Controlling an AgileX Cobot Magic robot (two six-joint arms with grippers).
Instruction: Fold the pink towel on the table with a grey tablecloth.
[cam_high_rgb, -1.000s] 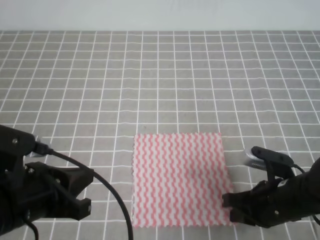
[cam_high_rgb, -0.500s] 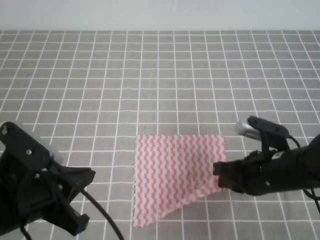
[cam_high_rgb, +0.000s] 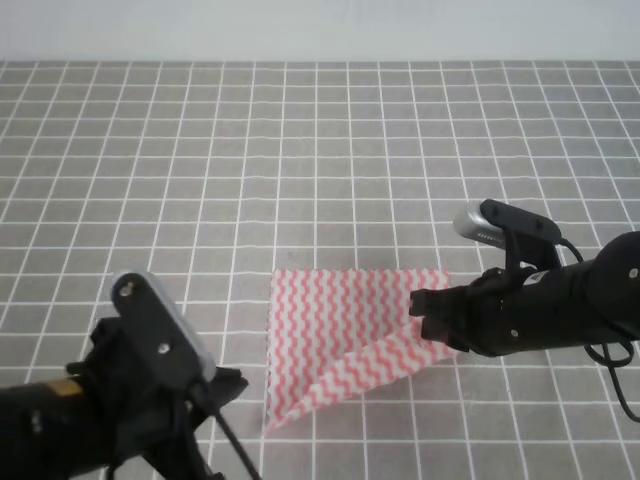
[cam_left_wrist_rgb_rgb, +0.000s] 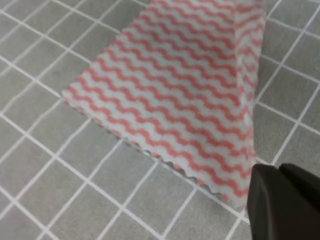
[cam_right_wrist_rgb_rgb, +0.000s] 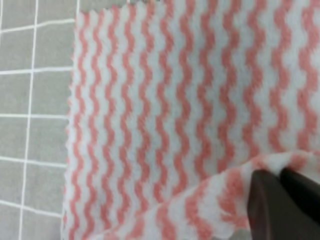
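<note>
Basically right gripper (cam_high_rgb: 425, 315) pinches the towel (cam_high_rgb: 340, 345) corner (left's state unclear), so keep hold of it while left goes to the near-left corner.

My right hand (cam_high_rgb: 428, 316) is matt black plastic. The pink towel (cam_high_rgb: 335, 330) is thin, fuzzy cloth, edges pinked. The bench (cam_high_rgb: 300, 150) cover is matt grey cloth.

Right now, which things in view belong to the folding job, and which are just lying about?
Belongs to the job:
- towel, one corner lifted
- tablecloth, under it
- right end effector, shut on the towel's lifted corner
- left end effector, by the towel's near edge; grip unclear

Lying about:
- nothing else shows on the cloth
</note>
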